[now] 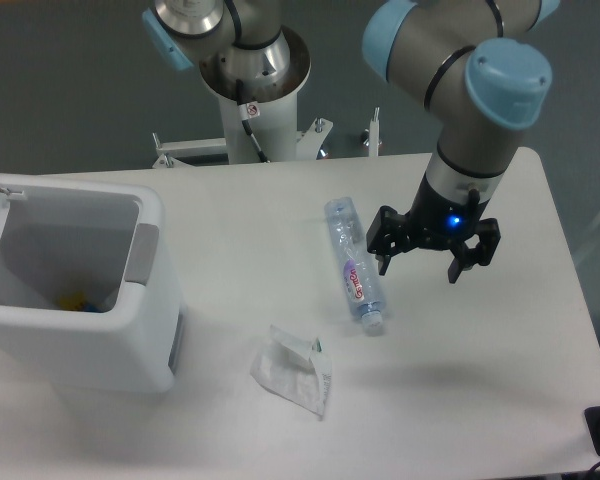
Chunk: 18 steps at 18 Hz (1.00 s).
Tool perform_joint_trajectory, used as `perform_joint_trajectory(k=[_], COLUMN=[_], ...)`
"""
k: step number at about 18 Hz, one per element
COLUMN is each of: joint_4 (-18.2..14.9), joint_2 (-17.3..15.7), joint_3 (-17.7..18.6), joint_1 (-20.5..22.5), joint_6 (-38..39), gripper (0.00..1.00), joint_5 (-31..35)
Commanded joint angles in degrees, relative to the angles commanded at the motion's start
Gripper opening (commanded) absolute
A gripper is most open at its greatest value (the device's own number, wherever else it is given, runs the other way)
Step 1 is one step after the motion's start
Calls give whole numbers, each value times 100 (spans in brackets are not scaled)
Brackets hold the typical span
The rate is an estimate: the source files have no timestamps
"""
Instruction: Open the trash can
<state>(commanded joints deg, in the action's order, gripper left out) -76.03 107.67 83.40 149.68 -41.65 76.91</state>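
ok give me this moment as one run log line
trash can: lid up, open | gripper: open, empty, above table right of bottle | bottle: lying on table | crumpled wrapper: on table near bin
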Motion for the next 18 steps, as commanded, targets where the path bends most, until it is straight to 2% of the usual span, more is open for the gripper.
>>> perform_joint_trajectory(k=[2,4,5,6,7,8,10,14,18], joint_4=[0,149,297,386,613,885,1107,1125,1108], joint_2=[-35,51,400,569,745,842,913,1037,1037], joint_3=[-78,-69,-139,-183,-210,-193,-149,-316,-202], joint_1=[-88,-71,8,104,253,376,552,589,589], joint_6=[-140,-744,-1252,-1571,-1930,-2247,-2539,-2707,-3023], gripper=[100,100,100,100,100,100,100,100,100], joint_5=[17,341,543,701,773,782,852,1282,1547])
